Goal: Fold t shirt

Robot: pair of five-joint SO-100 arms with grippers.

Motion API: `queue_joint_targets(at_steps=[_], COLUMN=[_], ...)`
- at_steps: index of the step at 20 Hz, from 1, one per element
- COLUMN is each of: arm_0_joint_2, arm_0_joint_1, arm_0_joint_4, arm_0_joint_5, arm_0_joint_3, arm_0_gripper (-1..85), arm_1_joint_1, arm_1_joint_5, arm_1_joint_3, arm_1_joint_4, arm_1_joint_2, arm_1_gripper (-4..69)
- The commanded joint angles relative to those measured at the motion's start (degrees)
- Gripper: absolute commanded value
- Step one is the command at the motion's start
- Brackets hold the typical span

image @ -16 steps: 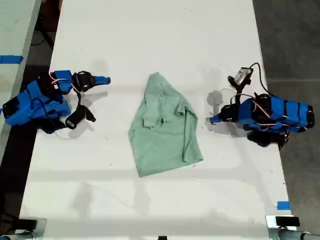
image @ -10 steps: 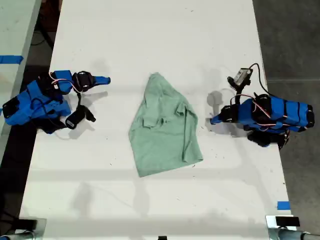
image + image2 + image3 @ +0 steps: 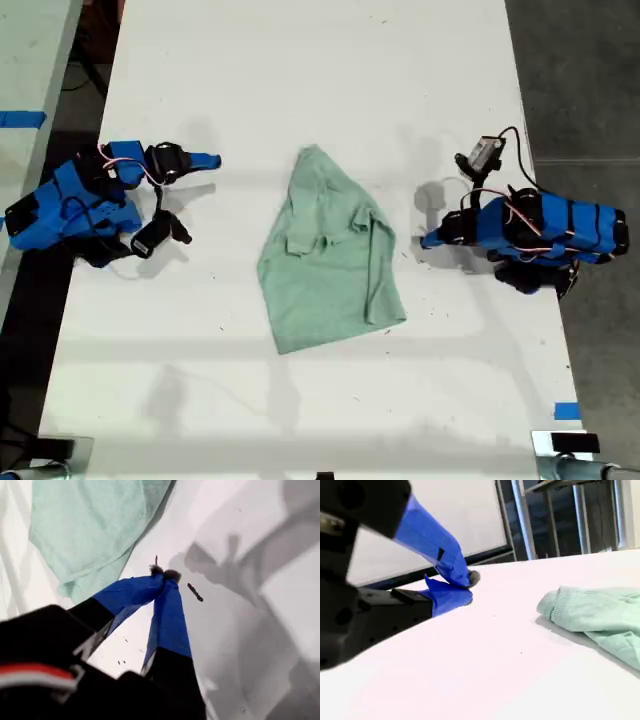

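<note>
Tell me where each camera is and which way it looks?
Exterior view: high above, looking straight down at the table, the t shirt and both blue arms.
First wrist view: on my first end effector, looking along its closed tips at the table; shirt nearby.
Second wrist view: on my second end effector, low, looking across the table.
All share the shirt.

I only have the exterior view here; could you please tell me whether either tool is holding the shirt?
Observer: No. The first wrist view shows the first tool shut on nothing, its tips just short of the shirt.
Operator: Thank you, and the second one?
Observer: The second tool is shut and empty too, with bare table between it and the shirt.
</note>
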Motion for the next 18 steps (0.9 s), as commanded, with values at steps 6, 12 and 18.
queue_joint_targets(at_steps=[6,12,18], arm_0_joint_2=[-10.6,-77.8,-112.5], arm_0_joint_1=[23.1,42.3,43.9], arm_0_joint_4=[11.9,4.8,13.2], arm_0_joint_5=[-34.8,-58.4,-52.9], arm_0_joint_3=[-11.8,-52.0,-88.5], arm_0_gripper=[-0.4,-0.4,-0.4], arm_1_joint_1=[1.2,0.7,0.7], arm_1_joint_5=[-0.3,-0.1,-0.7], arm_1_joint_3=[3.4,3.4,3.4], arm_1_joint_4=[0.2,0.2,0.2], arm_1_joint_2=[0.7,0.7,0.7], arm_1_gripper=[-1.2,-1.2,-1.2])
